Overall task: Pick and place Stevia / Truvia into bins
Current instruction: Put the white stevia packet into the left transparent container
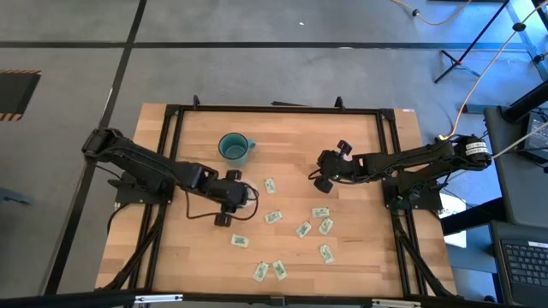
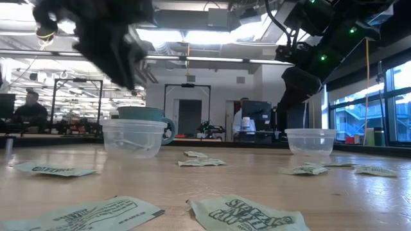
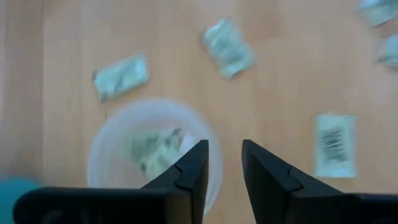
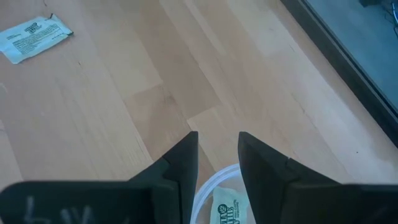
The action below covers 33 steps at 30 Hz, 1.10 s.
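Several white-and-green Stevia sachets (image 1: 303, 229) lie flat, scattered over the wooden table's middle and near part. My left gripper (image 3: 224, 144) is open and empty. It hovers above the rim of a clear cup (image 3: 149, 158) that holds sachets (image 3: 152, 149). My right gripper (image 4: 217, 134) is also open and empty, above the second clear cup (image 4: 208, 186), which has one sachet (image 4: 225, 210) inside. In the low view both cups (image 2: 133, 136) (image 2: 310, 141) stand upright on their bases, and the grippers hang above them.
A teal mug (image 1: 233, 147) stands at the far left, behind the left cup. Loose sachets lie beside the left cup (image 3: 121, 76) (image 3: 228, 48) (image 3: 336, 144), and one lies ahead of the right gripper (image 4: 34, 38). A black frame (image 1: 171, 171) borders the table. A person sits in the room beyond.
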Each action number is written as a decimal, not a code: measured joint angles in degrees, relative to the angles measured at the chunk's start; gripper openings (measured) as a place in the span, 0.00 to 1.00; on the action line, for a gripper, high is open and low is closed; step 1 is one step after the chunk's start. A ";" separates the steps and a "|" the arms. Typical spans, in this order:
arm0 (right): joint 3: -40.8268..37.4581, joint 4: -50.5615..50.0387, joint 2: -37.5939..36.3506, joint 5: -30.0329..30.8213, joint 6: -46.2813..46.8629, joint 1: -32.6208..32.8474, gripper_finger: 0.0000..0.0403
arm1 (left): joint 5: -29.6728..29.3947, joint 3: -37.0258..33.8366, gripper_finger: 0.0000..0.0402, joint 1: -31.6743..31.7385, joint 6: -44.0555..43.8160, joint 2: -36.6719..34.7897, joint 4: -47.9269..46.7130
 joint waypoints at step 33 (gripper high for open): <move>0.00 1.56 0.02 -0.02 0.02 0.01 0.29 | 6.87 -1.76 0.27 -13.79 -2.32 18.79 13.62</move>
